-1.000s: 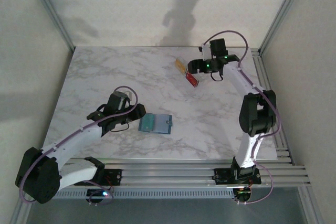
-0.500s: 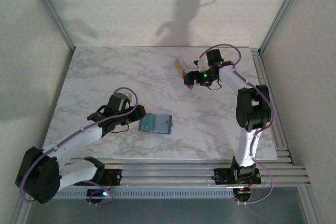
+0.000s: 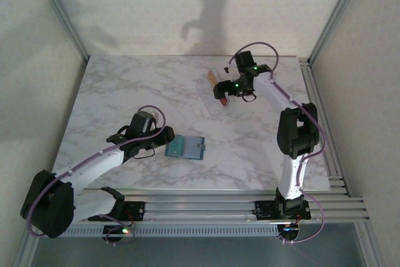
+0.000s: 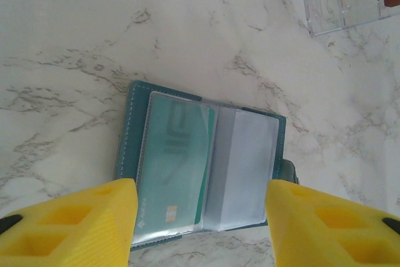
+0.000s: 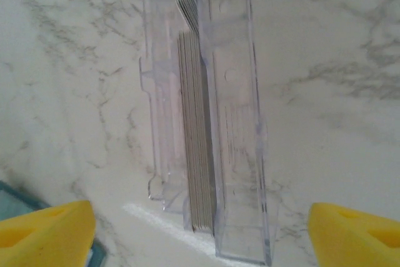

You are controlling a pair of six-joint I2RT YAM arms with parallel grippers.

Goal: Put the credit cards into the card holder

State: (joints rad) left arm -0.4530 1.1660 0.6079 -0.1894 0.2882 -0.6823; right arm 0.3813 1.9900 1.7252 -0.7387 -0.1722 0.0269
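No legible text, teal card [image 4: 175,161] print blurred

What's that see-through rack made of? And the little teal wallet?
The card holder looks like clear hard plastic: you see the table through its glossy walls. The wallet seems teal leather or imitation, with stitched edges and shiny clear sleeves.

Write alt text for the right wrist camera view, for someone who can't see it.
A clear plastic card holder lies on a marble table, running up the picture, with a stack of cards standing on edge inside it. The right gripper is open, its yellow fingers far apart at the bottom corners.
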